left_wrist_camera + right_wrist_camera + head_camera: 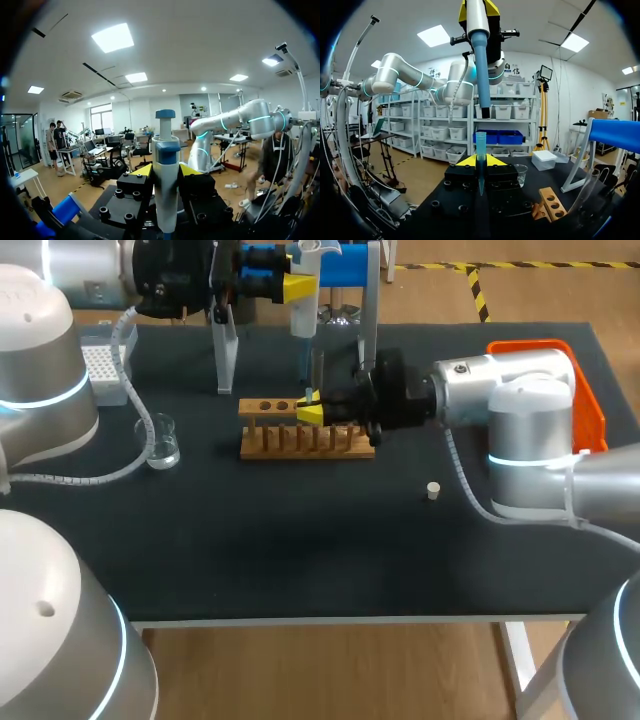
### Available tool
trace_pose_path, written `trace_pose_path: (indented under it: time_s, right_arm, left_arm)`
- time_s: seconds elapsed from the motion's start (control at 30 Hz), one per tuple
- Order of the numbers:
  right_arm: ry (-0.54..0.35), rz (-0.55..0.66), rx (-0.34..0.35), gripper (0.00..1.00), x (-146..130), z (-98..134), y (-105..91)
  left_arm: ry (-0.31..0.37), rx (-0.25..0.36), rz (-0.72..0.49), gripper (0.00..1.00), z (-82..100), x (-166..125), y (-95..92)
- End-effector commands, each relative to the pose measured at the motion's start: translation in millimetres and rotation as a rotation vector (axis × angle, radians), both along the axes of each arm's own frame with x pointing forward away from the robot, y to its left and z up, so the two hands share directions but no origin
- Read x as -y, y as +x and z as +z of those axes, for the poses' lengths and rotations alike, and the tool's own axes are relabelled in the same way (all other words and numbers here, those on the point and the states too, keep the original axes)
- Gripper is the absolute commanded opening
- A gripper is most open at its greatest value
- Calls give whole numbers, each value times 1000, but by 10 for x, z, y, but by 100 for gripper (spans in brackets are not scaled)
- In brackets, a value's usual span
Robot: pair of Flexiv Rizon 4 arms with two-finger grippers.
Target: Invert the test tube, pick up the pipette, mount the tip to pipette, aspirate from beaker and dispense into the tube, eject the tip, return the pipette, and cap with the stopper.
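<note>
My left gripper (298,286) is shut on the white and blue pipette (305,302), which hangs upright above the rack; in the left wrist view the pipette (166,170) sits between the yellow fingers. Right below it my right gripper (310,411) is shut on a thin blue pipette tip (480,157) that stands upright, its open end facing the pipette's nozzle (481,75) with a gap between them. Under my right gripper sits the wooden rack (300,440). A glass test tube (585,192) stands in the rack (550,202). The beaker (163,442) stands left of the rack, and the white stopper (433,490) lies to its right.
A white tip box (100,368) sits at the back left. The pipette stand (226,352), with white legs and a blue top, rises behind the rack. An orange bin (580,390) is at the right edge, behind my right arm.
</note>
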State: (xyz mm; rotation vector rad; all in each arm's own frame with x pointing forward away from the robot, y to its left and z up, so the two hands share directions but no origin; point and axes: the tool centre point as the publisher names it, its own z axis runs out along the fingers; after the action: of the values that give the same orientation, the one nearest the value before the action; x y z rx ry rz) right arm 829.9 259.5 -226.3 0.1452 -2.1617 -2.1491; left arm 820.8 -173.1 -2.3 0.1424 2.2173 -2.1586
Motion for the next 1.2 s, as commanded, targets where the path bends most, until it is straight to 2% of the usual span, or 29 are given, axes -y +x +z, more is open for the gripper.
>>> trace_pose_path:
  time_s: [0.03, 1.2]
  right_arm:
    - [-2, 3, -3, 0, -24, -3, 13]
    - [4, 6, -5, 0, -74, 83, 53]
  left_arm:
    - [-1, 1, -3, 0, -2, -2, 11]
    - [-1, 1, -3, 0, -2, -2, 11]
